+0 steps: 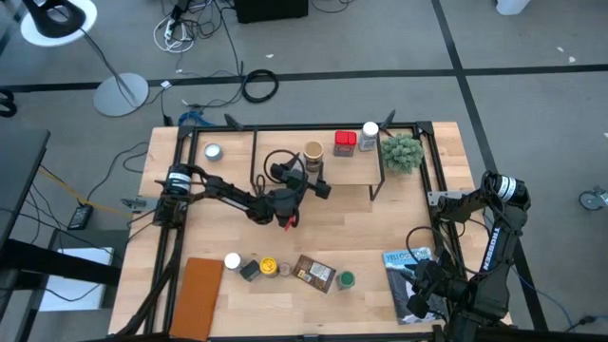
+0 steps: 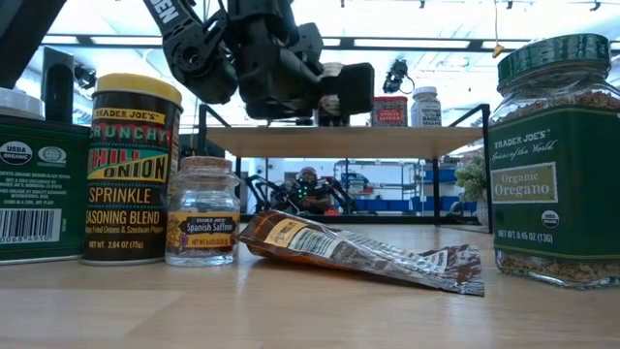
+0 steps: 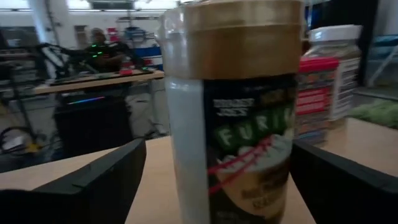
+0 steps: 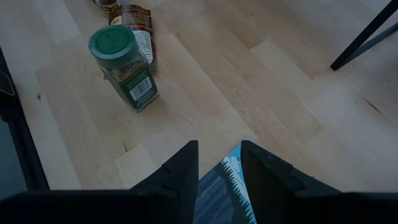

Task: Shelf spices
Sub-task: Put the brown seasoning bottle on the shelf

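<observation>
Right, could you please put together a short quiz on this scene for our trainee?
1. True or false: three jars stand on the shelf.
2. Which jar stands between the fingers of the open left gripper?
A. the tan-topped jar
B. the green-topped jar
C. the yellow-topped jar
3. Fill in: the right gripper hangs over the ____.

Key: 1 true; 2 A; 3 book.

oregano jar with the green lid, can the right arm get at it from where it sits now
Probably yes. The oregano jar stands upright on bare table ahead of the right gripper, which hangs over the blue-and-white book. Only the flat brown packet lies close, on the jar's far side.
</observation>
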Tool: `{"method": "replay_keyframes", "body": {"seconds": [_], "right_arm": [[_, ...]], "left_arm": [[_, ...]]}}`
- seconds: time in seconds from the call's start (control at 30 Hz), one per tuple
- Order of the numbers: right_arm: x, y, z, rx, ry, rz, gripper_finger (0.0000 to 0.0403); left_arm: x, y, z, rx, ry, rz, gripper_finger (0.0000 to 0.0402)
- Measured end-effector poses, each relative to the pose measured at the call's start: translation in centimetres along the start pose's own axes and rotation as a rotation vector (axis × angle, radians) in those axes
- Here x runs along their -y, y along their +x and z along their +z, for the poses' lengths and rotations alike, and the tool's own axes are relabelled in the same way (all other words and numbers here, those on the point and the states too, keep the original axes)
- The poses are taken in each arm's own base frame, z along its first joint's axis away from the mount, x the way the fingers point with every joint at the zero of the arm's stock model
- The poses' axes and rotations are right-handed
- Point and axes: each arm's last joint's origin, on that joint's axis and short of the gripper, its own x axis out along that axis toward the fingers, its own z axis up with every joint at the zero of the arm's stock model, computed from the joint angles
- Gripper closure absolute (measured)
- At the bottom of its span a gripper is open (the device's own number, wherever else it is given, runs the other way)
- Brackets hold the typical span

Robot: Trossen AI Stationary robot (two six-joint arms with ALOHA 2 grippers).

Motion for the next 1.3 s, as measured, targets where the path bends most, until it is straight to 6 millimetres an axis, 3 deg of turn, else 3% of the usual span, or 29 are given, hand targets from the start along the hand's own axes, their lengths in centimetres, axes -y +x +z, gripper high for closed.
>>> {"method": "replay_keyframes", "body": {"seconds": [0.37,0.63,0.97,1.1,1.3], "right_arm": [[0.0,0.0,0.0,0.0,-0.009,0.0,0.0284],[0.0,0.0,0.0,0.0,-0.006,0.002,0.0284],[0.0,0.0,0.0,0.003,-0.005,0.005,0.0284],[-0.1,0.0,0.0,0.004,0.0,0.009,0.0284],[-0.2,0.0,0.1,0.033,0.009,0.027,0.0284]], "left_arm": [[0.8,-2.5,0.7,0.012,-0.048,-0.042,0.0014],[1.6,-5.9,1.1,0.008,-0.088,-0.078,0.0014],[2.2,-11.4,3.2,0.024,-0.191,-0.243,0.0014],[2.1,-12.2,5.1,0.047,-0.182,-0.399,0.0014],[1.9,-12.3,5.9,-0.041,-0.097,-0.61,0.0014]]}}
